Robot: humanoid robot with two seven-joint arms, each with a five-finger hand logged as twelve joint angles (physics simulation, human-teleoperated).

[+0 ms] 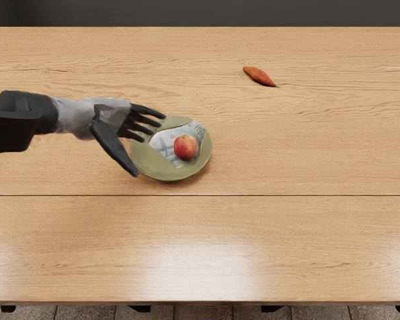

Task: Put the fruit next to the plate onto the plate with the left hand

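Note:
A red apple [185, 147] lies on the olive-green plate [155, 168], right of the plate's middle. My left hand [135, 133] reaches in from the left edge and hovers over the plate's left rim, fingers spread and holding nothing. Its fingertips [159, 115] point toward the apple, a short gap away from it. The thumb stretches down past the plate's near-left rim. The right arm does not show.
An orange sweet potato or carrot-like vegetable [259, 76] lies on the wooden table [287, 220] at the back right, well away from the plate. The table's far edge meets a dark wall; its near edge runs along the bottom.

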